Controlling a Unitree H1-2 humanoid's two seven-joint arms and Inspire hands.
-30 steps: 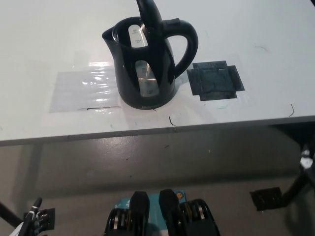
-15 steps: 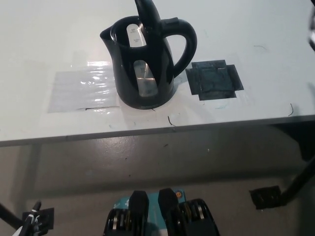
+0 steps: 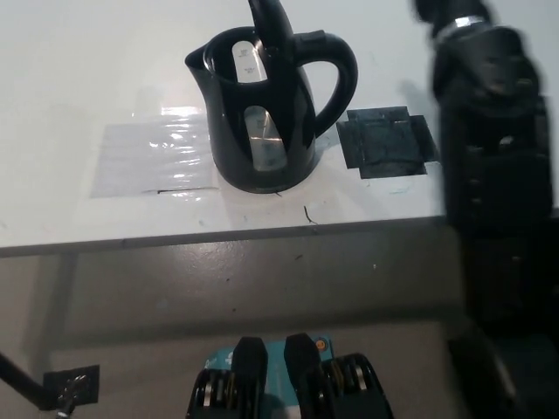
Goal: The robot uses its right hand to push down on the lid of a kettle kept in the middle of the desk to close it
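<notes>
black kettle (image 3: 262, 113), white desk (image 3: 87, 70), black tape patch (image 3: 386, 141)

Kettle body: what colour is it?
Black, with a clear water window on the side; the kettle shows in the head view, its lid up.

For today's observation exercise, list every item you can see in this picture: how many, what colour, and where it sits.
Kettle: one, black, middle of the desk, lid standing open.
Desk: one, white, fills the upper picture.
Clear tape patch: one, shiny, left of the kettle.
Black tape patch: one, right of the kettle.
Floor: grey, below the desk edge.
Right arm: one, black, blurred, at the right edge; its hand is out of view.
Left hand: not in view.
</notes>
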